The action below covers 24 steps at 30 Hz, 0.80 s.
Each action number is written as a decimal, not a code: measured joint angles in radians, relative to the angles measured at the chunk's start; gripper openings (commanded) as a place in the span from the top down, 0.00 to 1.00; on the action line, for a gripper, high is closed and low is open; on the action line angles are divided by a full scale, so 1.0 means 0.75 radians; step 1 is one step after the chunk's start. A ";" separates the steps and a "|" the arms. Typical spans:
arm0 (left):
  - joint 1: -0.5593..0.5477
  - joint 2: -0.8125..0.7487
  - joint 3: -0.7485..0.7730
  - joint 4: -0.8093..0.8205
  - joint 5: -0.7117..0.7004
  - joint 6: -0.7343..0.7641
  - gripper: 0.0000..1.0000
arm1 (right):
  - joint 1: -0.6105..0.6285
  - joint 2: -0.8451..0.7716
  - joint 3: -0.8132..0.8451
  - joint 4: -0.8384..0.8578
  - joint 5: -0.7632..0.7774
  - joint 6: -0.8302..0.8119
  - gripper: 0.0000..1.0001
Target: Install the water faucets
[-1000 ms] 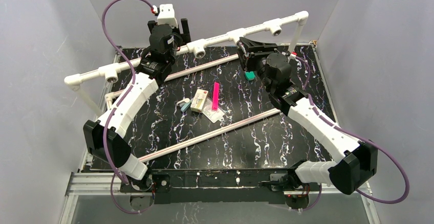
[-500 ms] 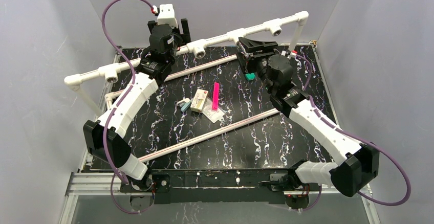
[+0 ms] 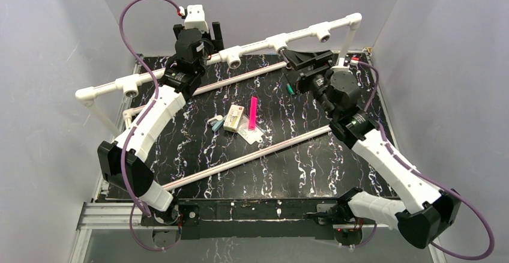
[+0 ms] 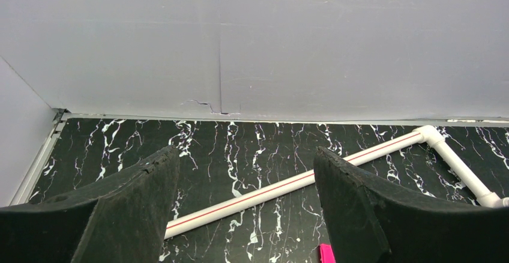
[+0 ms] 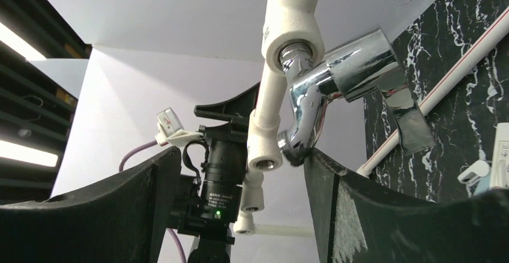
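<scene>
A shiny chrome water faucet [image 5: 342, 74] sits with its inlet in the mouth of a white tee socket [image 5: 294, 41] on the raised pipe rail, its spout curving down. My right gripper [image 5: 240, 155] is open just below it, and the spout's end lies by the tip of the right finger [image 5: 336, 197]. In the top view the right gripper [image 3: 303, 60] is at the rail's third tee [image 3: 279, 41] and hides the faucet. My left gripper [image 4: 245, 155] is open and empty, held high behind the rail [image 3: 199, 33].
The white pipe rail [image 3: 180, 71] crosses the back on posts, with more open tee sockets [image 3: 234, 56]. Two red-striped white pipes [image 3: 252, 155] lie on the black marbled table. A pink piece [image 3: 252, 113], a small box [image 3: 234, 117] and a plastic bag [image 3: 252, 133] lie mid-table. A small green piece [image 3: 289, 87] shows under the right gripper.
The right arm's wrist has swung to the right and its elbow has dropped toward the near edge, with the fingers staying at the third tee. The left arm has not moved.
</scene>
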 measured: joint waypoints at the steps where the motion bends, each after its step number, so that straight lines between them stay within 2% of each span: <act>1: 0.000 0.000 0.000 0.000 0.000 0.000 0.21 | 0.000 -0.023 0.000 -0.022 -0.004 -0.021 0.17; 14: 0.000 0.004 0.005 -0.005 0.000 -0.001 0.21 | -0.001 -0.233 0.006 -0.293 0.013 -0.340 0.19; 20: 0.000 0.004 0.005 -0.006 0.001 -0.001 0.21 | -0.001 -0.238 0.051 -0.334 0.052 -0.731 0.20; 24: 0.000 0.004 0.005 -0.006 0.000 -0.001 0.21 | -0.002 -0.239 0.072 -0.329 0.047 -1.077 0.19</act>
